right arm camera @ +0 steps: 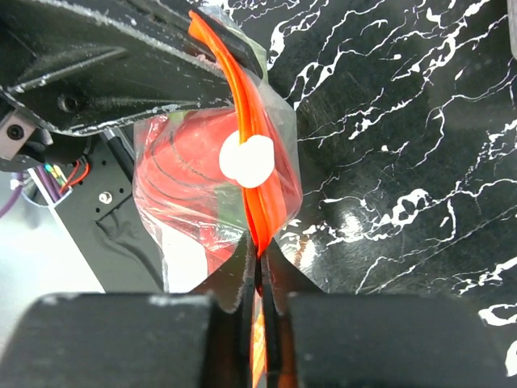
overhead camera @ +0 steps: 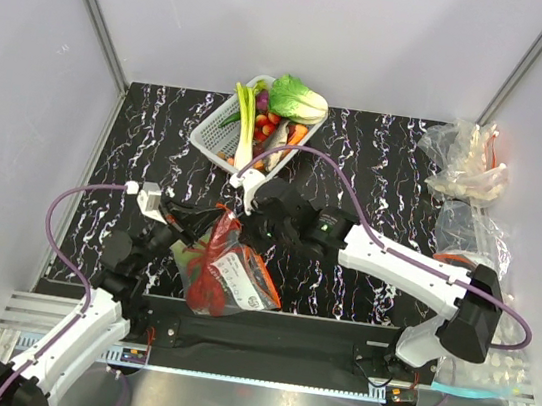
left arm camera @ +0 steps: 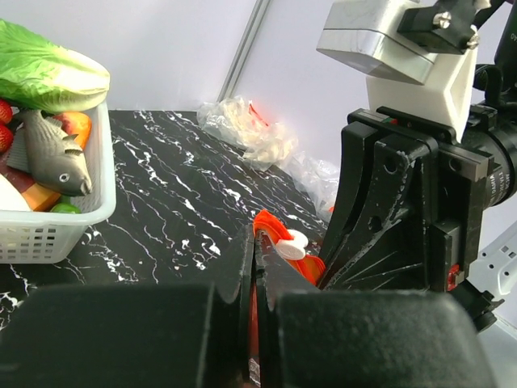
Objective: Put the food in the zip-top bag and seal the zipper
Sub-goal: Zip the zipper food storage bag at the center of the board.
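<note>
The clear zip-top bag (overhead camera: 225, 275) hangs between both grippers above the table's near edge, white label facing out. The red lobster (overhead camera: 203, 266) is inside it and also shows in the right wrist view (right arm camera: 174, 166). A pale green patch (overhead camera: 183, 250) at the bag's left side may be the cabbage. The red-orange zipper (right arm camera: 250, 153) carries a white slider (right arm camera: 246, 158). My left gripper (overhead camera: 200, 221) is shut on one end of the zipper (left arm camera: 271, 225). My right gripper (overhead camera: 248, 222) is shut on the strip further along (right arm camera: 260, 257).
A white basket (overhead camera: 212, 132) at the back centre holds a leek, bok choy (overhead camera: 298, 97), a toy fish (left arm camera: 52, 158) and other toy foods. Wrinkly clear plastic heaps (overhead camera: 464, 159) lie at the right edge, another below (overhead camera: 474, 235).
</note>
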`<state>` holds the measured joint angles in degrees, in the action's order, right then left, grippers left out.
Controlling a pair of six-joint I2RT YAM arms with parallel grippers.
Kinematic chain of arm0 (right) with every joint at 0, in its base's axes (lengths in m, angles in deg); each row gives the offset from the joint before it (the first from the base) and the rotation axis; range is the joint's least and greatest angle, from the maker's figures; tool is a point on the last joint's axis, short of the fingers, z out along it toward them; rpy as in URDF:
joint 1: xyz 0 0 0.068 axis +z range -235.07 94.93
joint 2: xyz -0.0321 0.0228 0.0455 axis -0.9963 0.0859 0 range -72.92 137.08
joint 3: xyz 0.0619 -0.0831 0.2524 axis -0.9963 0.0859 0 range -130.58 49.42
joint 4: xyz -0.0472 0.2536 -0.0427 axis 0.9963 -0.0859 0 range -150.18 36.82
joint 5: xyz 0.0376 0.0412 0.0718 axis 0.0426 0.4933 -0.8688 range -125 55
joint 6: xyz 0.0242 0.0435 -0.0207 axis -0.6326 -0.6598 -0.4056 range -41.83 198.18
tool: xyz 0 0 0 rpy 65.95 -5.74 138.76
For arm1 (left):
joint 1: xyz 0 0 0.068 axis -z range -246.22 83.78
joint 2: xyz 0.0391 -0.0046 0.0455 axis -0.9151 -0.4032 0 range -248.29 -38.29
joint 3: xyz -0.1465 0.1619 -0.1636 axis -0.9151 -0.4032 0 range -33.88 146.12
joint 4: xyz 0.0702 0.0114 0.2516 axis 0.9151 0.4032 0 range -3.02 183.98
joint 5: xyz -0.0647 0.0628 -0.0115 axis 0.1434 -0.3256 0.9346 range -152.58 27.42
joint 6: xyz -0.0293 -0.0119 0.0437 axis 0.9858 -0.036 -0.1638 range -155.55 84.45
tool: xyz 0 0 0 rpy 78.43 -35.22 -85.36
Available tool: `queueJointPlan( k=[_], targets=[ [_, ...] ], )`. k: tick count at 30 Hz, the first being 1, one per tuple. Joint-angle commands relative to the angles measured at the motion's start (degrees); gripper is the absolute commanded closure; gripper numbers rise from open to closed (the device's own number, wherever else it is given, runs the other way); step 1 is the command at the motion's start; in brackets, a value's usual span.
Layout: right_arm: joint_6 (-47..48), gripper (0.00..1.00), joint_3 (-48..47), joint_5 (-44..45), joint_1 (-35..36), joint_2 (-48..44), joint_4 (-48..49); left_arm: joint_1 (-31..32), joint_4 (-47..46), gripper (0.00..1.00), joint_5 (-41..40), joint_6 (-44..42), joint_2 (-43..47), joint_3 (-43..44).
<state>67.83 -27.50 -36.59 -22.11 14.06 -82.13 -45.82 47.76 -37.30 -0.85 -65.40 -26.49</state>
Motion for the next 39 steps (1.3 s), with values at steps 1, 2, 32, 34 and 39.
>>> queueJointPlan(
  k=[1,2,32,34,39],
  targets=[
    [0.77,1.0,-2.7,1.31,0.58,1.17,-2.16,0.16,-0.95,1.0,-0.32,-1.47,-0.13,3.32],
    [0.77,1.0,-2.88,2.63,0.76,1.52,-2.25,0.34,-0.25,1.0,-0.49,-1.56,-0.05,3.59],
    [14.3,1.0,9.33,68.82,8.5,25.78,34.21,4.65,6.18,1.0,-21.41,3.53,-26.22,7.37],
    [14.74,1.0,9.6,69.79,9.02,26.57,35.53,4.64,3.91,1.0,-21.41,3.8,-27.29,6.93],
    [10.7,1.0,9.6,63.38,9.02,22.63,30.8,4.56,2.3,1.0,-21.67,2.84,-26.07,5.08]
  ],
)
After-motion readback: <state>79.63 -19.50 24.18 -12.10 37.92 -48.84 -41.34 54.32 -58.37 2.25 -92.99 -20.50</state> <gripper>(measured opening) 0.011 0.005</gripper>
